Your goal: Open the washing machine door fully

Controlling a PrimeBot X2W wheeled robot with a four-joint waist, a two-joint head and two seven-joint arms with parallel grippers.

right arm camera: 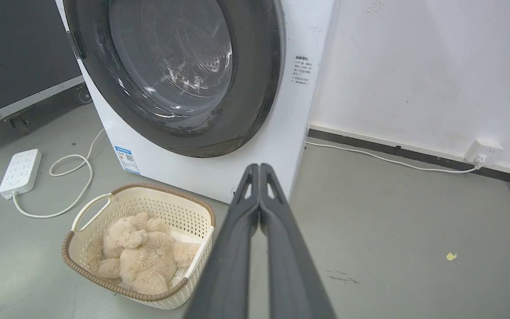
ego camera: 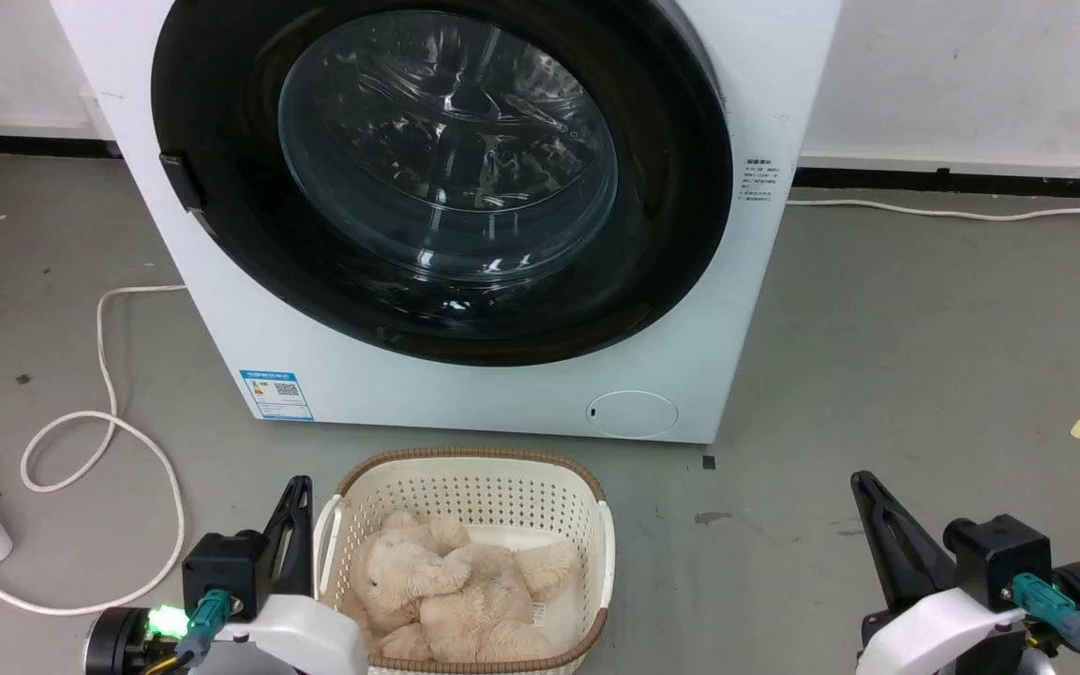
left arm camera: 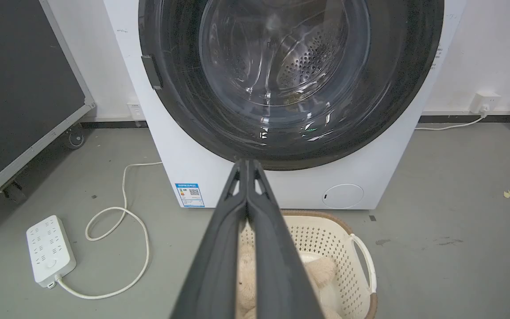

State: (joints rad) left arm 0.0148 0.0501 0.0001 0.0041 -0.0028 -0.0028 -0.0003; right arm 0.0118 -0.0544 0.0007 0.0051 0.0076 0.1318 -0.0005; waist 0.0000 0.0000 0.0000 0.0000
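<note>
You see grey floor (ego camera: 924, 356), white wall (ego camera: 971, 75) behind washing machine (ego camera: 465, 403); door (ego camera: 446, 178) shut. Pwr strip (left arm camera: 50, 248) on floor, left. L gripper (left arm camera: 246, 163), R gripper (right arm camera: 259, 166) both pressed together.

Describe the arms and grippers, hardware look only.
Both match. The left gripper and right gripper each have two long, tapered dark fingers with slotted cut-outs near the tips. Each sits on a black boxy mount with a teal connector and cable, above a glossy white wrist shell. A green light glows by the left connector.
</note>
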